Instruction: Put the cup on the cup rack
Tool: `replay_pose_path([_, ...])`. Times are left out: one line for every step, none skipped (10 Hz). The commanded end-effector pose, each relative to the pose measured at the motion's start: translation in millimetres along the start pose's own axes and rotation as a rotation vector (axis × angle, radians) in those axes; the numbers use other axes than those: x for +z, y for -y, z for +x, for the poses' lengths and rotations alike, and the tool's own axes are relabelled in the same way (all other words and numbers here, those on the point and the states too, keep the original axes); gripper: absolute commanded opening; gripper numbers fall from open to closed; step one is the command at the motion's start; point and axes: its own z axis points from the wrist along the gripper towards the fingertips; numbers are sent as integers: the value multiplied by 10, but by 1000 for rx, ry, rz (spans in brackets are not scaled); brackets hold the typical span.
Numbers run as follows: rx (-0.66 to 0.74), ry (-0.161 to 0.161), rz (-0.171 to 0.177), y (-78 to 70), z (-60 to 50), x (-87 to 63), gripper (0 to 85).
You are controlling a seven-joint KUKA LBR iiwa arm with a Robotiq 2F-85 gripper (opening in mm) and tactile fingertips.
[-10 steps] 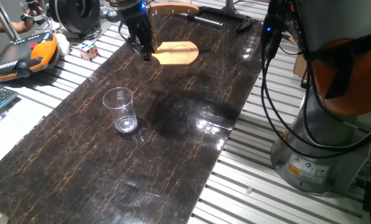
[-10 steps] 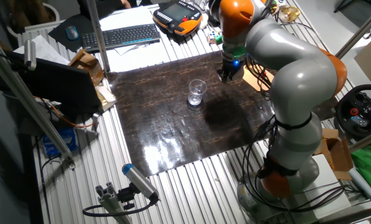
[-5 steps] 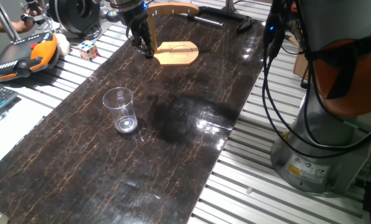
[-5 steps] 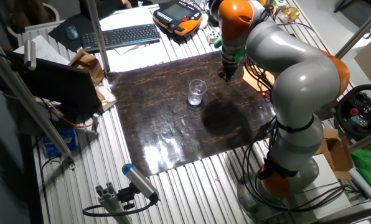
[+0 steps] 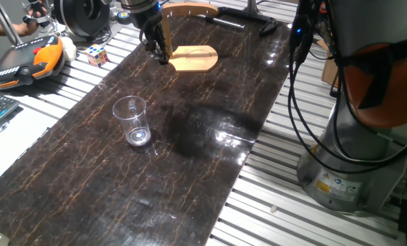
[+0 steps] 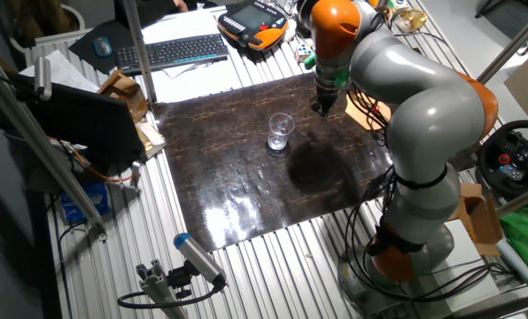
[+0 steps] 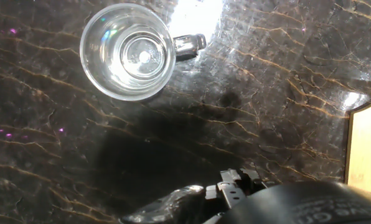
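Dark marbled stone forms the surface [image 5: 190, 137], set on a ribbed aluminium bench, with a keyboard [image 6: 171, 51] and an orange pendant [image 5: 22, 60] lying off its edge. Upright near the middle of the slab stands the cup [image 5: 132, 121], mouth up and nothing in it; in the hand view it shows from above near the top left [image 7: 127, 51]. Well apart from it, at the far end of the slab, lies the rack [image 5: 192, 58], its pale wooden base flat on the stone. Above the slab beside that base hangs the gripper [image 5: 160, 56], clear of both things; whether its jaws are apart or together I cannot tell.
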Motion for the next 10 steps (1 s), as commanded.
replay_pose_path([-3, 14, -18, -1, 0, 0, 20])
replay_pose_path([51, 85, -60, -1, 0, 0, 20])
replay_pose_path([60, 53, -50, -1, 0, 0, 20])
replay_pose_path([44, 57, -76, -1, 0, 0, 20])
replay_pose_path([15, 29, -104, -1, 0, 0, 20])
replay_pose_path([-2, 0, -122, -1, 0, 0, 20])
replay_pose_path([-1, -4, -107, -1, 0, 0, 20])
replay_pose_path([8, 12, -90, -1, 0, 0, 20])
replay_pose_path([32, 11, -95, -1, 0, 0, 20])
replay_pose_path([57, 1, -99, -1, 0, 0, 20])
